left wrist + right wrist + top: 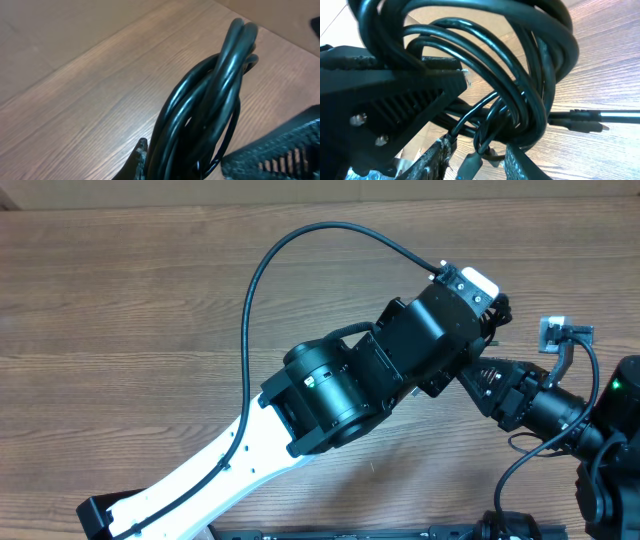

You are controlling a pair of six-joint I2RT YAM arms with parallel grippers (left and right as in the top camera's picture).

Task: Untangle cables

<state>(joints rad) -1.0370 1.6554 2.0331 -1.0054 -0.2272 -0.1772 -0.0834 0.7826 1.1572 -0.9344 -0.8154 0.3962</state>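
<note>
Clamped shut with the left hand [160, 167] on the lower part of a bundle of thin black rubber cables [220, 85], held up in loops over the brown wooden desk [90, 100]. Set close against the same bundle with the right hand [480, 161], fingers [437, 155] apart on both sides of some lower strands; not possible to tell whether pinching yet. Seems to be the step of taking a second hold. Next, probably calls for a firm pinch on one strand near the straight plug ends [582, 125], then a slow pull away without tightening the loops.
</note>
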